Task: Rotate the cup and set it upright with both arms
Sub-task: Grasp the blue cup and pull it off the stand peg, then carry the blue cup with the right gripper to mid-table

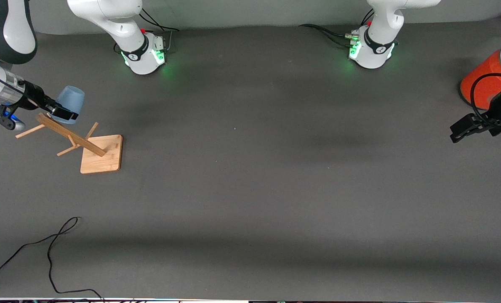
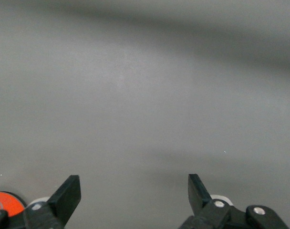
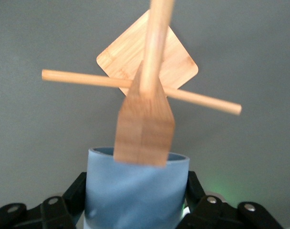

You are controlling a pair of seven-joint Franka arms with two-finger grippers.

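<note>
We have the right gripper [image 1: 61, 110] up in the air at the right arm's end of the table, closed on the cup [image 1: 70, 102]. The cup is light blue and lies tilted in the grip, its closed base pointing toward the robots' bases. It hangs just above the tip of the wooden stand [image 1: 94, 148]. In the right wrist view the cup [image 3: 135, 191] sits between the two black fingers [image 3: 197, 191], one pressed on each side wall, and its open rim faces the stand's flat top end [image 3: 144, 126]. We cannot tell whether that wooden tip touches the rim or only sits in front of it.

The stand has a square bamboo base [image 3: 176, 59] flat on the table [image 1: 250, 189], a central post rising from it, and thin pegs [image 3: 83, 78] sticking out to the sides.

The left gripper [image 1: 461, 130] waits over the left arm's end of the table. Its fingers [image 2: 68, 193] are spread wide, with nothing between them but bare table. Just beside it stands the orange cylinder [image 1: 484, 80] with its grey top. A loose black cable [image 1: 50, 252] lies on the table, nearer to the front camera than the stand.
</note>
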